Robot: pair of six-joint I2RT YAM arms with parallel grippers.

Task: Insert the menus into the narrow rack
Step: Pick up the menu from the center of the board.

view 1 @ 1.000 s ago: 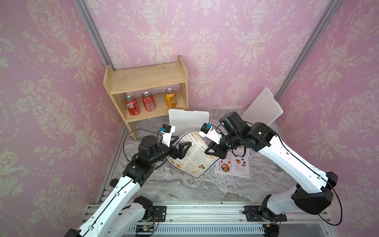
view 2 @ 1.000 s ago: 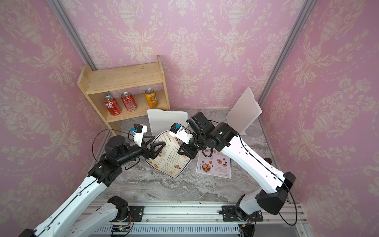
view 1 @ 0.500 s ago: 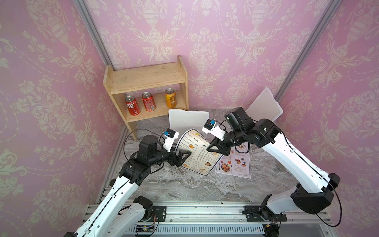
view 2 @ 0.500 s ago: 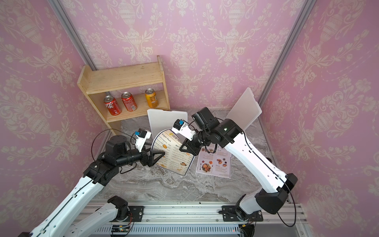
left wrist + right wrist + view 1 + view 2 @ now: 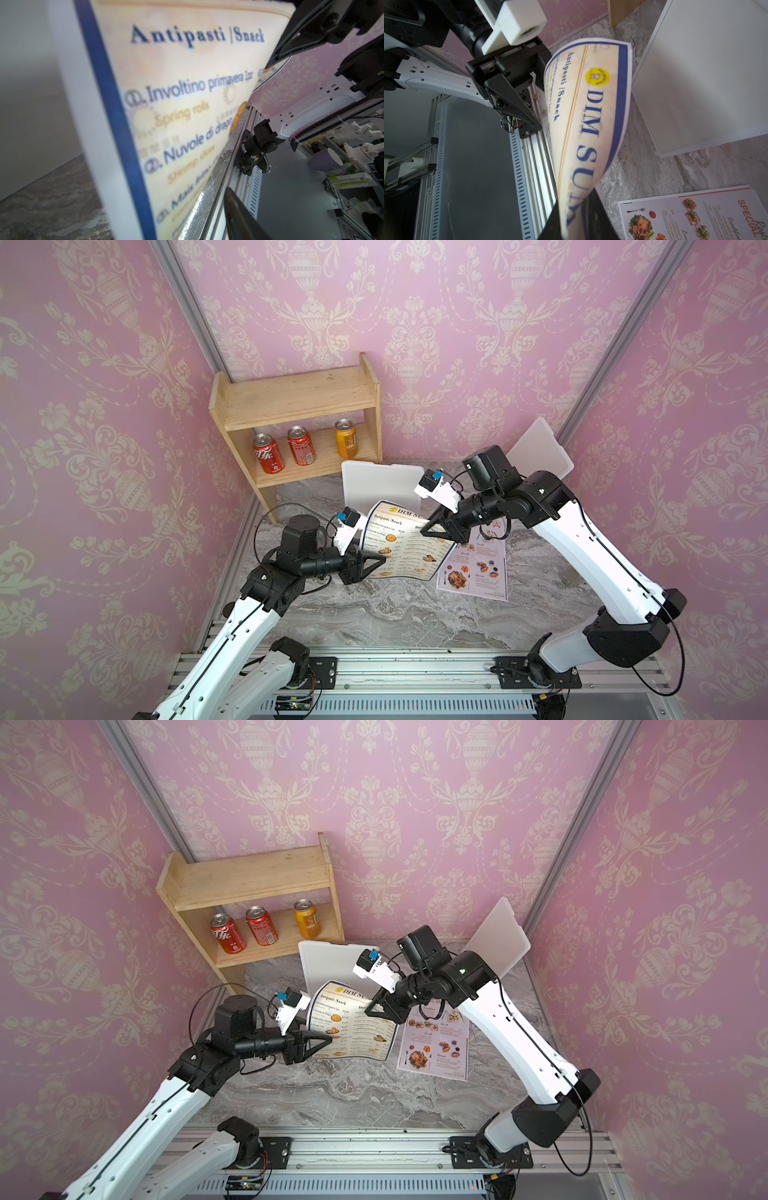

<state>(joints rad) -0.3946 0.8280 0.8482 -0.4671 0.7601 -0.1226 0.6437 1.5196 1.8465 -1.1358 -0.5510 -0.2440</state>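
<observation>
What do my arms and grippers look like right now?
The left arm and right arm have white shells, black joints and loose black cables. The left gripper and right gripper have black triangular fingers, each beside a white camera block with a blue tag.

The blue-bordered menu (image 5: 405, 549) (image 5: 353, 1029) (image 5: 591, 124) has a cream face with a "DIM SU…" heading, an "Antipasti /Snack" column and small food photos. It is lifted off the marble and bowed into a curve, with its heading end raised toward 12 o'clock and its foot hanging low at 6 o'clock. The right gripper (image 5: 430, 531) pinches its heading edge at 2 o'clock, and the left gripper (image 5: 380, 561) straddles its 8 o'clock edge. The pale menu (image 5: 478, 568) (image 5: 436, 1048) (image 5: 695, 216), headed with an orange "SPECIAL", lies flat and face up just beside it at 3 o'clock. The white narrow rack (image 5: 380, 485) (image 5: 328, 965) stands upright just beyond at 12 o'clock.
</observation>
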